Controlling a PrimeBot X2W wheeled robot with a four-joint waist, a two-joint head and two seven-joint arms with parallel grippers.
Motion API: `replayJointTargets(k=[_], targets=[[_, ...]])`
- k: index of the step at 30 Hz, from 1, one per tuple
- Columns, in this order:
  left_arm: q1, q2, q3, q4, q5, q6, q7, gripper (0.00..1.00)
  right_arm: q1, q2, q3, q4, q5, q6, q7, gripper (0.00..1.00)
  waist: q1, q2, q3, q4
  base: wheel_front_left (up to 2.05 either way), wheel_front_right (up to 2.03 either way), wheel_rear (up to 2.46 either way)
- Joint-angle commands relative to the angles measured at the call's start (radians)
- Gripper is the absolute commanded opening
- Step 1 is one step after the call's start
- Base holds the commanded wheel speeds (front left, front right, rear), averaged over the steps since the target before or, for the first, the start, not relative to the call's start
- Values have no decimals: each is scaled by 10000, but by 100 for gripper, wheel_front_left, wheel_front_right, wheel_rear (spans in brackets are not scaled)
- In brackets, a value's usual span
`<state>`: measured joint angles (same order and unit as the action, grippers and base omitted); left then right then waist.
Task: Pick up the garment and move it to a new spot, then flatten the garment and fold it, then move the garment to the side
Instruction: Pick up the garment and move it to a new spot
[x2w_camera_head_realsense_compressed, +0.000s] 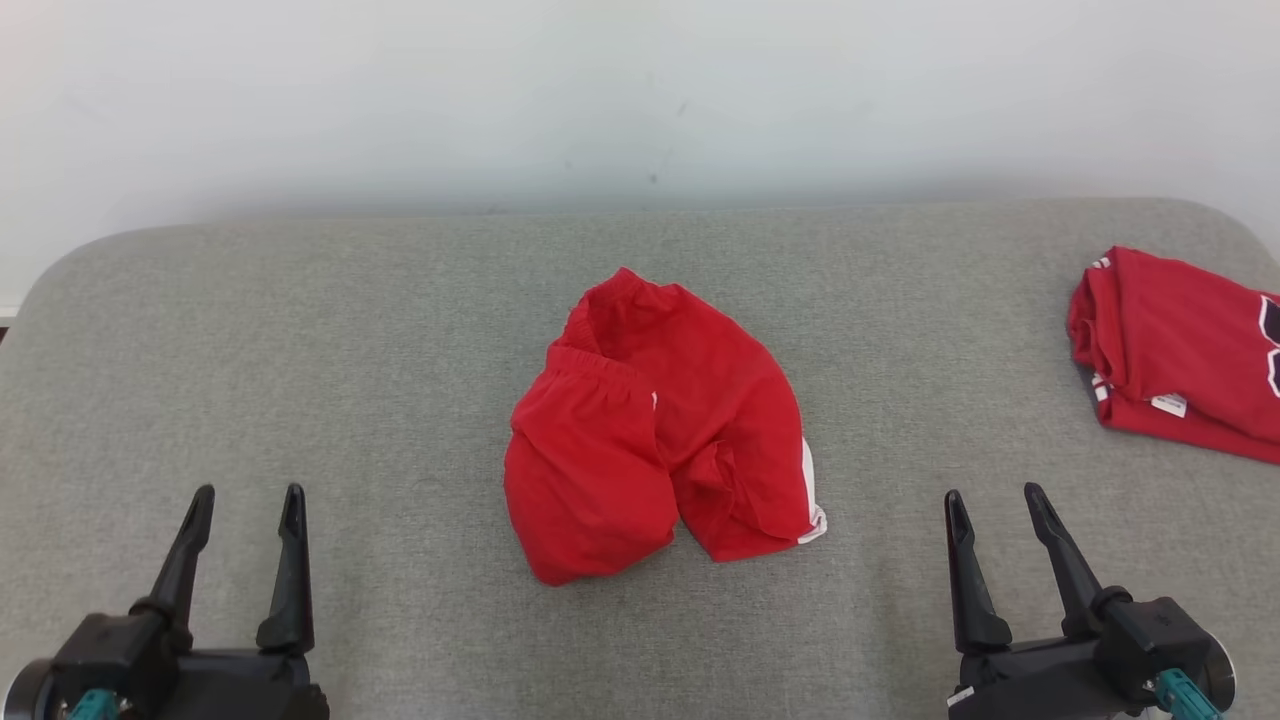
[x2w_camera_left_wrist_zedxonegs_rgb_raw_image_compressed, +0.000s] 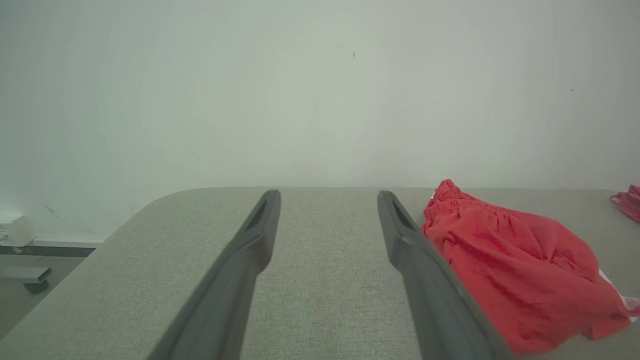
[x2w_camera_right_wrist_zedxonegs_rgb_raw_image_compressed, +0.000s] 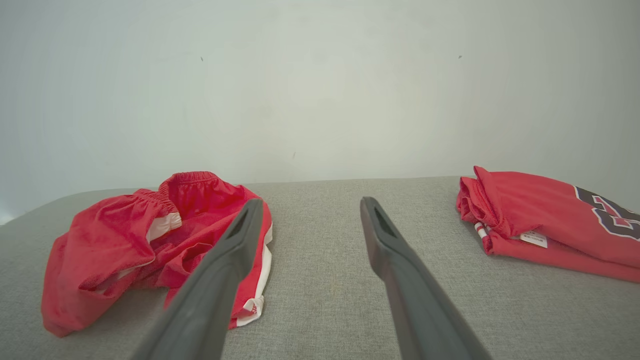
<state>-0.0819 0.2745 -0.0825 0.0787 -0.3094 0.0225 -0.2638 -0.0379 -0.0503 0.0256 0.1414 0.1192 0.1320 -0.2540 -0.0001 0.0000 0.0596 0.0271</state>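
Centrally, red shorts (x2w_camera_head_realsense_compressed: 655, 430) crumpled on table (x2w_camera_head_realsense_compressed: 300, 330); left gripper (x2w_camera_head_realsense_compressed: 249, 490), right gripper (x2w_camera_head_realsense_compressed: 991, 491) splayed

The shorts (x2w_camera_head_realsense_compressed: 655, 430) lie in the middle of the padded table (x2w_camera_head_realsense_compressed: 350, 350), a folded jersey (x2w_camera_head_realsense_compressed: 1180, 350) at its right edge; left gripper (x2w_camera_head_realsense_compressed: 249, 495) near left, right gripper (x2w_camera_head_realsense_compressed: 992, 495) near right.

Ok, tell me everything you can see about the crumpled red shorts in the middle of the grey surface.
The red shorts are soft, matte cloth with a gathered elastic waistband at the far end and a white stripe down the right leg's edge. They lie crumpled, unflattened, legs pointing toward the robot, the left one bunched up. They rest on the middle of the grey padded surface; nothing else touches them.
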Motion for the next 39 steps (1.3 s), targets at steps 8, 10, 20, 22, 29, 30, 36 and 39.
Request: replayJointTargets(k=[8,10,20,22,29,30,36,39], targets=[[668,-424,446,-217,477,-259,-4,100,372,2,100,-18,141,-29,42,100,1,0,-46,229,0,0,0],[762,-508,509,-248,530,-317,-4,100,407,2,109,1,174,-29,40,100,1,0,-53,259,0,0,0],[898,-820,755,-92,815,-674,-4,100,429,2,166,87,214,-29,39,100,1,0,-42,285,0,0,0],[901,-844,817,-57,834,-742,-4,100,442,2,166,108,218,-29,42,100,1,0,-50,287,0,0,0],[832,-944,973,64,913,-914,-5,100,440,2,189,168,236,-29,41,100,1,0,-75,293,0,0,0],[824,-966,1000,80,930,-911,-5,100,440,2,197,179,231,-29,42,100,1,0,-82,294,0,0,0],[776,-1050,1135,143,1019,-1014,-5,100,424,2,227,200,237,-29,51,100,1,0,-75,283,0,0,0],[730,-1088,1203,172,1056,-1097,-5,100,404,2,221,202,238,-29,51,100,1,0,-53,285,0,0,0]])
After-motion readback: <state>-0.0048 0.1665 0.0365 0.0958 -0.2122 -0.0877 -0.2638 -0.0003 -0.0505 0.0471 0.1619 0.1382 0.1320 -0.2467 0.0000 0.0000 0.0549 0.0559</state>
